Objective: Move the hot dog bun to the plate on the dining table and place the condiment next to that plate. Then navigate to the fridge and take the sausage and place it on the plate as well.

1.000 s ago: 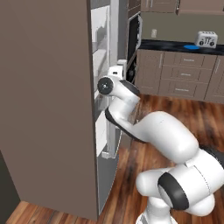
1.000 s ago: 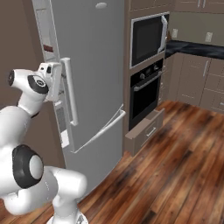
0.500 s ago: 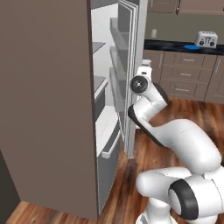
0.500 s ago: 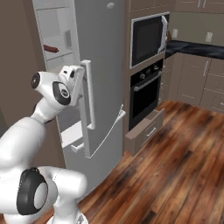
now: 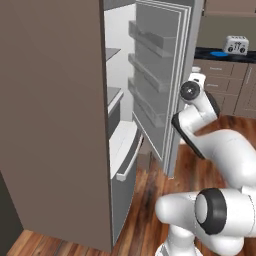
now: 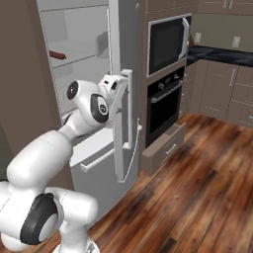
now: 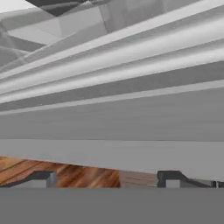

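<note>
The fridge stands with its upper door (image 5: 159, 75) swung wide open. On an upper shelf inside lies the sausage (image 6: 57, 55), a short dark red stick. My gripper (image 6: 120, 83) is at the door's outer edge, beside the vertical handle (image 6: 129, 111), well to the right of the sausage and outside the fridge. The left base view has the gripper (image 5: 196, 80) just to the right of the door's free edge. In the hand view the gripper (image 7: 105, 177) faces the door's grey ribbed edge, its fingertips (image 7: 41, 177) set wide apart with nothing between them: open.
Below the open compartment, the freezer drawer (image 5: 125, 150) is closed and sticks out slightly. A wall oven (image 6: 165, 106) with a microwave (image 6: 168, 44) above it stands right of the fridge, a drawer (image 6: 165, 146) pulled out beneath. Wooden floor (image 6: 197, 188) spreads to the right.
The fridge door has swung from nearly closed to wide open, and my hand has travelled right with its edge. The sausage shelf has come into sight.
</note>
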